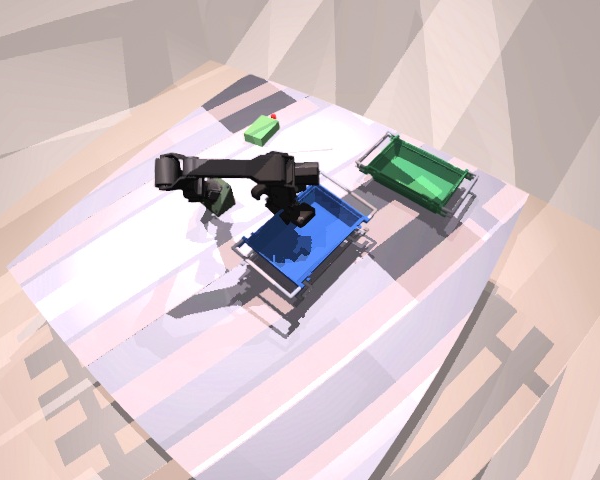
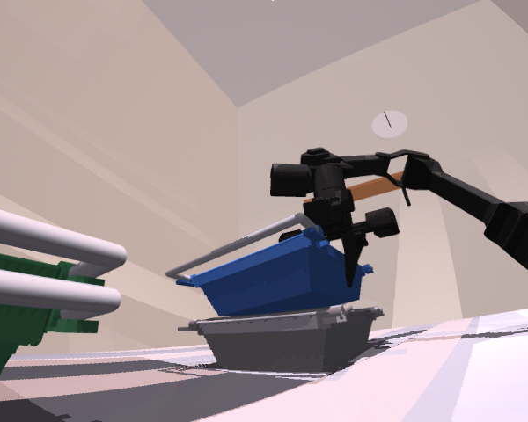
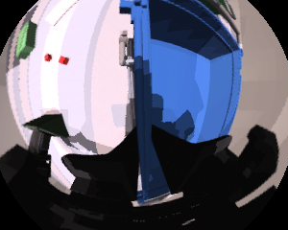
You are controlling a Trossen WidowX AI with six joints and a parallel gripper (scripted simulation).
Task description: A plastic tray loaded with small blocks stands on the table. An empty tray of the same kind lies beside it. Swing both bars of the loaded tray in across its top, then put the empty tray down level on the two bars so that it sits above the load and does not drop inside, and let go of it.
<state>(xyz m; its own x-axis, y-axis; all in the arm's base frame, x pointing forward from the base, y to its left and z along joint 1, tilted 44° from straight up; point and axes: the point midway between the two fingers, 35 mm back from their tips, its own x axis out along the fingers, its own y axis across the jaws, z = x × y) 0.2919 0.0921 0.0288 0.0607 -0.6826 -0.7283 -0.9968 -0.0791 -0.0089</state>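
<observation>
The blue tray (image 1: 323,235) (image 2: 260,286) (image 3: 178,62) is empty. It hangs over the grey tray (image 2: 264,347) and looks tilted in the exterior view, higher toward the near corner by the gripper, its lower left bottom edge close to the grey rim. Whether they touch is unclear. My gripper (image 1: 301,219) (image 3: 144,128) is shut on the blue tray's side wall, one finger outside it and one inside. The blue tray's wire bars (image 1: 266,271) (image 2: 237,245) are out over its ends. Grey wire shows at the grey tray's top; its load and most of its bars are hidden.
A green empty tray (image 1: 429,161) (image 2: 10,327) with its bars out stands at the table's far right side. A light green box (image 1: 261,129) (image 3: 26,40) lies toward the back with small red cubes (image 1: 273,116) (image 3: 63,60) near it. The arm's dark base (image 1: 222,198) stands left of the blue tray.
</observation>
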